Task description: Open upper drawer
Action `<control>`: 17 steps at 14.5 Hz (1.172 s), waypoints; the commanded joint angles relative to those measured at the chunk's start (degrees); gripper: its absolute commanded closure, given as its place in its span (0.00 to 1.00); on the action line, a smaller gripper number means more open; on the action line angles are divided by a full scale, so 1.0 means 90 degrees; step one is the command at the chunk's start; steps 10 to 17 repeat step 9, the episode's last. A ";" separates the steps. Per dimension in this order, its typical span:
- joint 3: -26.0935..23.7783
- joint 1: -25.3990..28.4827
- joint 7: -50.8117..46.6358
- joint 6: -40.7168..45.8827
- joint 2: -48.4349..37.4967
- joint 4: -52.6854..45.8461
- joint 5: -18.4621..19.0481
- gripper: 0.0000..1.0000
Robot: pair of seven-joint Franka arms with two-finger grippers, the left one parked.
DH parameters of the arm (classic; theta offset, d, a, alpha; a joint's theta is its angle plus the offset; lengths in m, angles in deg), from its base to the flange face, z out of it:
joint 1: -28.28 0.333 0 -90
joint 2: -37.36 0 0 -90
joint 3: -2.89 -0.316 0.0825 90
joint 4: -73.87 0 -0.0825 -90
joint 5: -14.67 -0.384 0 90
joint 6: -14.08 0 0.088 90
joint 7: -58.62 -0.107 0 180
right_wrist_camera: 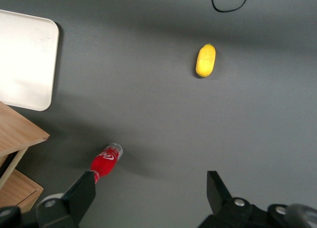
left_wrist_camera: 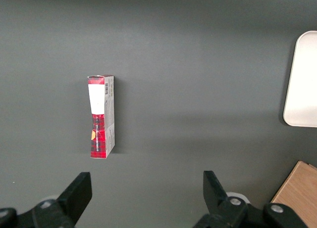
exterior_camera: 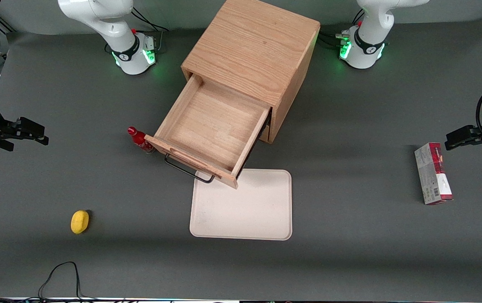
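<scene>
Finding the upper drawer (exterior_camera: 211,126) standing pulled far out of the cabinet (exterior_camera: 253,46), toward the front camera; seeing its plain wood floor bare and almost wholly exposed; noting nothing inside it.

Noting the black wire handle (exterior_camera: 186,170) hanging free on the drawer front, with nothing touching it; noting the drawer front overhanging the nearest edge of the pale tray (exterior_camera: 245,206), lying at about six o'clock from the cabinet in the front view.

Recording the hand (exterior_camera: 41,135) hanging at about nine o'clock from the drawer in that view, well apart from the handle and toward the working arm's end of the bench (exterior_camera: 350,261); seeing in the right wrist view the hand (right_wrist_camera: 148,183) spread wide, fingers (right_wrist_camera: 81,193) holding nothing, looking down on bare bench.

Logging other items: a red bottle (exterior_camera: 140,141) standing just beside the drawer front's corner at nine o'clock; a yellow lemon (exterior_camera: 80,221) at about eight o'clock, nearer the front camera; a red and grey box (exterior_camera: 432,172) at three o'clock, toward the parked arm's end.

Judging the task as good as done: drawer open to what looks like near full travel, handle released; judging nothing left beyond possibly parking the arm; seeing no obstruction or fault worth reporting.
</scene>
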 commanded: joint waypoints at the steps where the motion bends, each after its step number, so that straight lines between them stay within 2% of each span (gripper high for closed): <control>1: -0.0063 -0.0070 -0.0171 -0.0065 -0.0137 0.0088 0.0201 0.00; 17: -0.0033 -0.0061 -0.0201 0.0189 -0.0098 -0.0059 0.0201 0.00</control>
